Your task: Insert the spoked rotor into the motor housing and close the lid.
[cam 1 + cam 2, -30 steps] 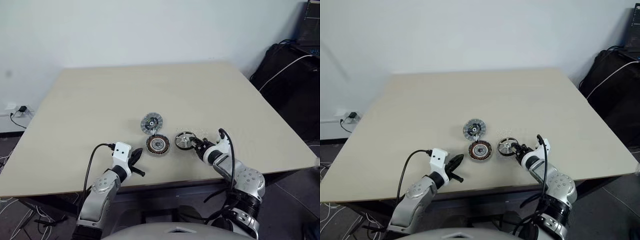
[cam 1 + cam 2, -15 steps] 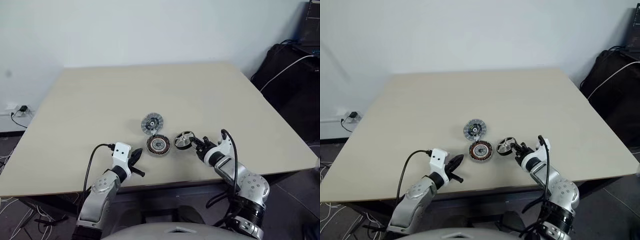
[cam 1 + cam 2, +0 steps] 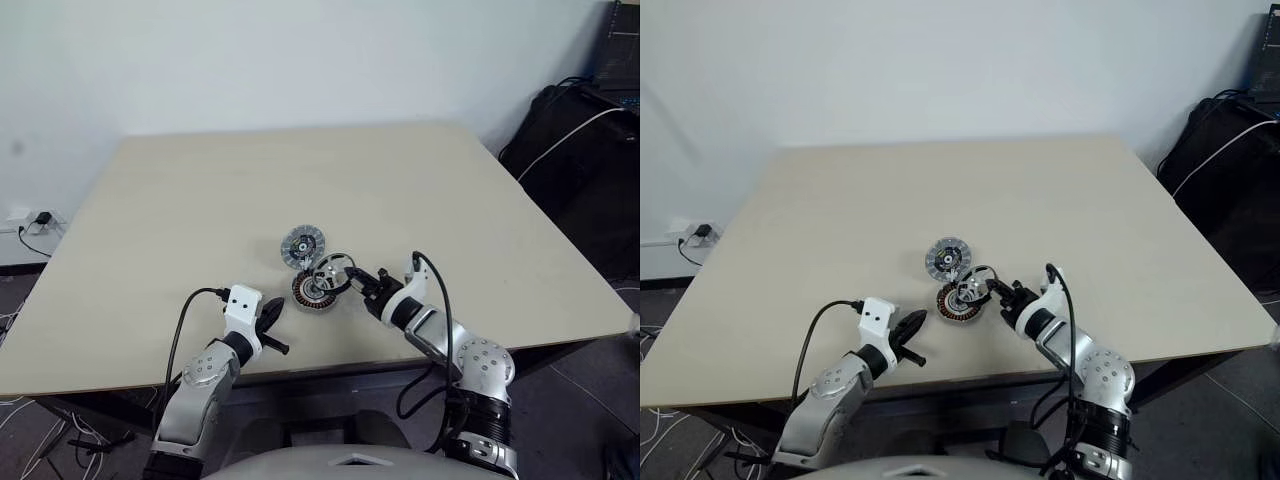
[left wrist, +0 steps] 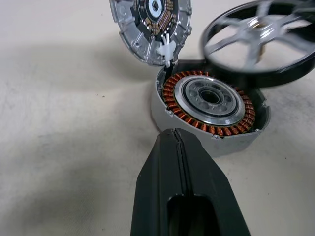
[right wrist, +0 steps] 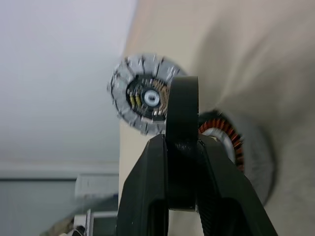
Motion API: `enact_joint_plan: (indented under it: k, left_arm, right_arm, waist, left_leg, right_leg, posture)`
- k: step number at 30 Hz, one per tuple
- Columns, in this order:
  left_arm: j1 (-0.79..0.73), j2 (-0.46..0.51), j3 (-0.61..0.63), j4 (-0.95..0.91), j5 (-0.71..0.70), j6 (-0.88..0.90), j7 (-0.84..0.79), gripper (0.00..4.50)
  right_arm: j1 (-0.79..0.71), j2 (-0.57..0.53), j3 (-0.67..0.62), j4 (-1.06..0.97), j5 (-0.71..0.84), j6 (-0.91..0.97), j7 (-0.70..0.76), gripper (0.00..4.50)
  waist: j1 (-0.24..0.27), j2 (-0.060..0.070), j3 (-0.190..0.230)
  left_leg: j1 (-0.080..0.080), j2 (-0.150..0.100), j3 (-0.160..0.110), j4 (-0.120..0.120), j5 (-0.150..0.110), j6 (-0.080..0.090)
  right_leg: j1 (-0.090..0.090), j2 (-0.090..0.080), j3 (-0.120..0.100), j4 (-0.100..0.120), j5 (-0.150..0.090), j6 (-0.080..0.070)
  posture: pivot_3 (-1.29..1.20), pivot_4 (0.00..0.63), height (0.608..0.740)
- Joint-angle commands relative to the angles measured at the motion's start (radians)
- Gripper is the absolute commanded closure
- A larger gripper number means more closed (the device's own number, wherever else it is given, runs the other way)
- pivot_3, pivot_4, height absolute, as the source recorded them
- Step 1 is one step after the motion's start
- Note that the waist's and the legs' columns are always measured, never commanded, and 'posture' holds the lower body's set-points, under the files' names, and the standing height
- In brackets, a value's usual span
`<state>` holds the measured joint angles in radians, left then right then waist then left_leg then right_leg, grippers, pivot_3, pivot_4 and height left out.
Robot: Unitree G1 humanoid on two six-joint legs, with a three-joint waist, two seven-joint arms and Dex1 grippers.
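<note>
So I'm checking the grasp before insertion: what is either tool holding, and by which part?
The right tool pinches the spoked rotor by its black rim, above the motor housing. The left tool is shut on nothing.

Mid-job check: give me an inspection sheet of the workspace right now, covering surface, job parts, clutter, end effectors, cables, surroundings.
Surface: beige table, flat, bare apart from the motor parts.
Spoked rotor: pinched by its rim, off the table, tilted over the motor housing's right edge, not seated.
Motor housing: on the table, open, copper windings exposed.
Lid: just behind the housing, ribbed face up, its edge meeting the housing rim.
Clutter: nothing seen on the table.
Left end effector: shut, empty, near the housing's near-left side.
Right end effector: shut on the rotor's rim.
Cables: black lead on each wrist; white cable over the black bag.
Surroundings: white wall, black bag at right, wall socket at left.
</note>
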<state>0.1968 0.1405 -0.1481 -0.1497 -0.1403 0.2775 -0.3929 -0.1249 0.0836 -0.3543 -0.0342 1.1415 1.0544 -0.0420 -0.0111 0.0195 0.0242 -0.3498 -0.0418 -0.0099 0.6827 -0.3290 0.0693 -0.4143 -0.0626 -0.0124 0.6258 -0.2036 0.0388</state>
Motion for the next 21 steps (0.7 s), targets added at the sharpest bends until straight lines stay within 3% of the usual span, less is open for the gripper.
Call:
enact_joint_plan:
  k: [1, 21]
  left_arm:
    - [0.005, 0.005, 0.010, -0.061, -0.016, -0.001, 0.006, 4.50]
    - [0.019, 0.008, 0.011, -0.082, -0.018, -0.005, 0.013, 4.50]
  right_arm:
    - [-0.032, 0.091, 0.055, 0.008, 0.022, -0.026, 0.022, 4.02]
    - [-0.051, 0.062, 0.123, 0.099, 0.018, -0.089, 0.026, 4.02]
  waist:
    - [0.000, 0.000, 0.000]
    - [0.000, 0.000, 0.000]
  left_leg:
    - [0.000, 0.000, 0.000, 0.000, 0.000, 0.000]
    - [-0.001, 0.000, 0.000, 0.000, 0.000, 0.000]
  right_leg:
    - [0.000, 0.000, 0.000, 0.000, 0.000, 0.000]
    - [-0.001, -0.001, 0.000, 0.000, 0.000, 0.000]
  posture:
    - [0.00, 0.000, 0.740]
    - [0.00, 0.000, 0.740]
